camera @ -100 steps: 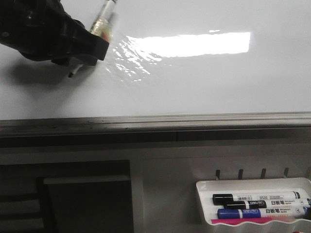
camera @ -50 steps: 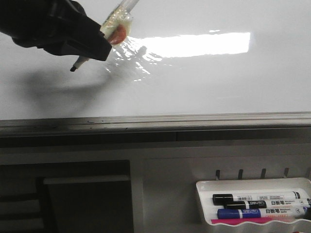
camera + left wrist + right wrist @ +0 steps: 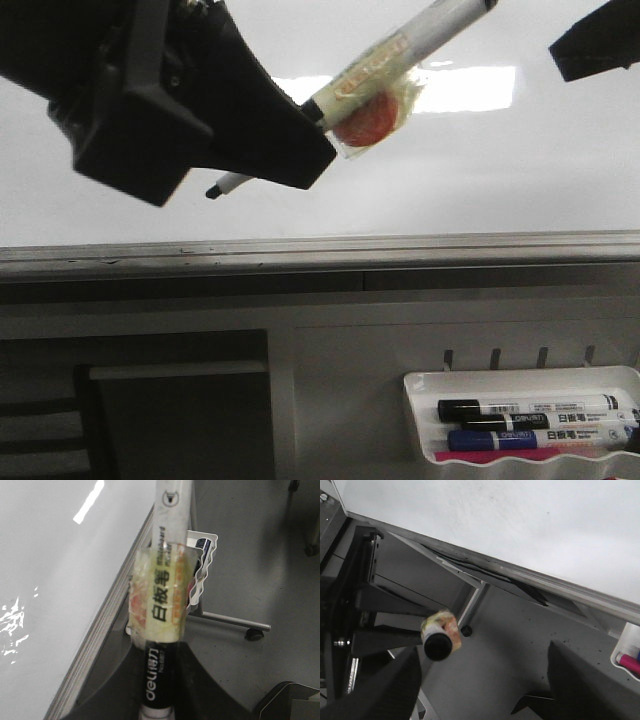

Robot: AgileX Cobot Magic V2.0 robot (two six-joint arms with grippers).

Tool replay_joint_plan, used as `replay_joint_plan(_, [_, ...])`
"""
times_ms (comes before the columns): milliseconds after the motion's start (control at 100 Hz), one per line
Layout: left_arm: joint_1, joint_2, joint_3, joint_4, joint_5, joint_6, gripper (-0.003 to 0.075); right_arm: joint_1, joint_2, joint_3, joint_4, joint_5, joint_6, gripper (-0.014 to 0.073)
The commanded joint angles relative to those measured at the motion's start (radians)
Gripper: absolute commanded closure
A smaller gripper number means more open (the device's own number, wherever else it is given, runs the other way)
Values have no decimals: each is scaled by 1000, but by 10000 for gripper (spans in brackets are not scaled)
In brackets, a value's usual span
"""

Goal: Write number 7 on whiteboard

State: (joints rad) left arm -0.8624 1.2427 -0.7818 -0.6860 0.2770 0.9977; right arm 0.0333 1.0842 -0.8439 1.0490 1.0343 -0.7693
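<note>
Office or lab — wheeled whiteboard (image 3: 480,180), marker tray (image 3: 520,385) hung below, grey floor (image 3: 260,555).

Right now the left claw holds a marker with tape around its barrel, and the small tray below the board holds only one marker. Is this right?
Not quite. The left claw does hold the taped marker, but the front view shows the tray holding more than one: two black markers, a blue one and a pink one.

Marker tray (image 3: 425,385) below whiteboard (image 3: 480,180)

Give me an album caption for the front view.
Left gripper holds a taped marker above the whiteboard.
</note>
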Motion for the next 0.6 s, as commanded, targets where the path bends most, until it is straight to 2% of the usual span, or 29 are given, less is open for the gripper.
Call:
replay_joint_plan(0, [-10, -29, -31, -1, -45, -5, 741, 4, 25, -58, 78, 40, -27, 125])
replay_joint_plan(360, [-10, -29, -31, 7, -51, -5, 741, 146, 125, -126, 87, 45, -52, 132])
replay_joint_plan(590, [-10, -29, -31, 19, -69, -5, 741, 161, 175, -146, 87, 77, -64, 300])
